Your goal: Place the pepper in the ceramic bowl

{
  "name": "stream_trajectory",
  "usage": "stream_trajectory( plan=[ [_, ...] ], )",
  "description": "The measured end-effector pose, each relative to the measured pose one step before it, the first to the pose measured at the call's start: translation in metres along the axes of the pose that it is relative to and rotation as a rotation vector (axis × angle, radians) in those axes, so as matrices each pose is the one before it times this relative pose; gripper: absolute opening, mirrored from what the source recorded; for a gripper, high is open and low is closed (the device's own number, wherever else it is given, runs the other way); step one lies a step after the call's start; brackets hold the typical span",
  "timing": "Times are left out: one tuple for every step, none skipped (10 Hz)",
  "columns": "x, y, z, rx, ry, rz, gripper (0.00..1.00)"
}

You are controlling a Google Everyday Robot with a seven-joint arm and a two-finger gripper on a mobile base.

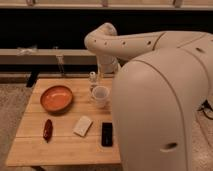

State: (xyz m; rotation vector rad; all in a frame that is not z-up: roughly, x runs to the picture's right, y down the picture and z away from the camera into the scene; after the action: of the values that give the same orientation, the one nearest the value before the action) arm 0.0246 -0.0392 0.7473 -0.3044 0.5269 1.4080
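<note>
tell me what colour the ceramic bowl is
The ceramic bowl is orange-brown, darker at the rim, in the camera view; the gripper hangs behind the white cup.

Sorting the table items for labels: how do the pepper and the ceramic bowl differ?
The pepper is small, elongated and dark red; the ceramic bowl is round, wide and orange-brown. The pepper lies nearer the front edge, the bowl behind it. Both rest on the wooden table; the gripper hangs by the white cup.

The desk [65, 147] is viewed downward from close behind the arm [160, 100]; the pincer [93, 79] is seen near its far edge.
</note>
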Motion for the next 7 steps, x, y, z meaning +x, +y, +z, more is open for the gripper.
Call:
stream_trajectory(
  plan=[
    [0.02089,0.01473,0.00263,-0.0075,0.01524,-0.03824,0.8],
    [0.02103,0.01876,0.00688,-0.00664,0.02048,-0.04123,0.8],
    [0.01567,0.02072,0.01172,-0.00773,0.02184,-0.04004,0.8],
    [0.0105,0.01873,0.01277,-0.00688,0.01927,-0.03671,0.8],
    [0.00949,0.02116,0.01419,-0.01156,0.02296,-0.03762,0.8],
    [0.00354,0.01974,0.0155,-0.0183,0.02604,-0.02794,0.8],
    [-0.00068,0.02222,0.01569,-0.0412,0.03951,-0.02369,0.8]
  ],
)
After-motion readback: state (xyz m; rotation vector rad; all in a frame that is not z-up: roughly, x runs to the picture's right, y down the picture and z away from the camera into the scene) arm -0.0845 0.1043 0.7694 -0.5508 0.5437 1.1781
